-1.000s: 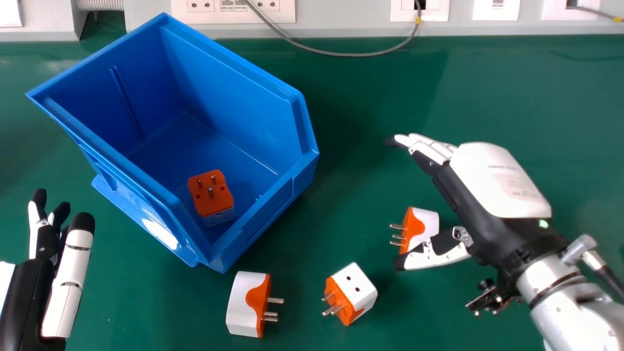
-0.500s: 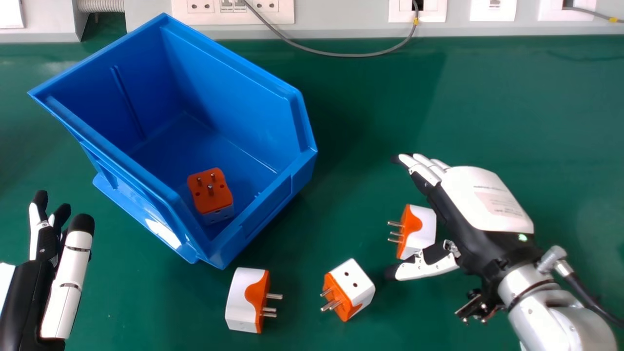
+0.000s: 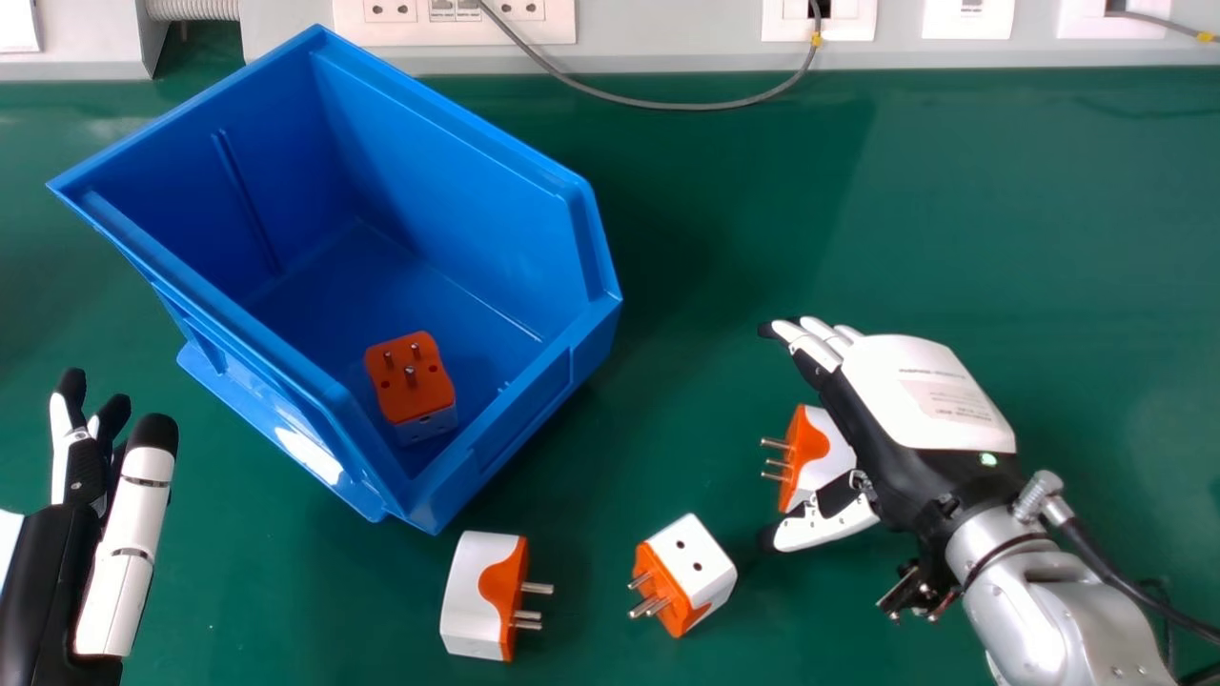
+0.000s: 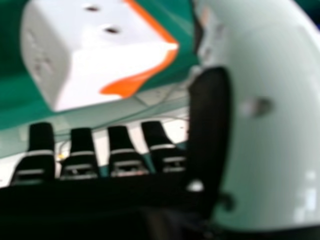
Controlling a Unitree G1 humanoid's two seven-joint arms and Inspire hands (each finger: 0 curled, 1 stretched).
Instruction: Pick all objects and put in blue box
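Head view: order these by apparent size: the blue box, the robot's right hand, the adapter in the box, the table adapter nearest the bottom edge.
1. Blue box
2. Right hand
3. Table adapter
4. Boxed adapter

left of the right hand [image 3: 920, 400] sits the box [image 3: 457, 162], one adapter [image 3: 412, 381] in it; a second adapter [image 3: 825, 453] lies between thumb and fingers. left of the hand, nearer the robot, a third adapter [image 3: 694, 570] and fourth adapter [image 3: 474, 595] lie.

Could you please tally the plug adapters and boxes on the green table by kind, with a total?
Blue box: 1
Plug adapters: 4 (one inside the box, three outside it)
Total: 5
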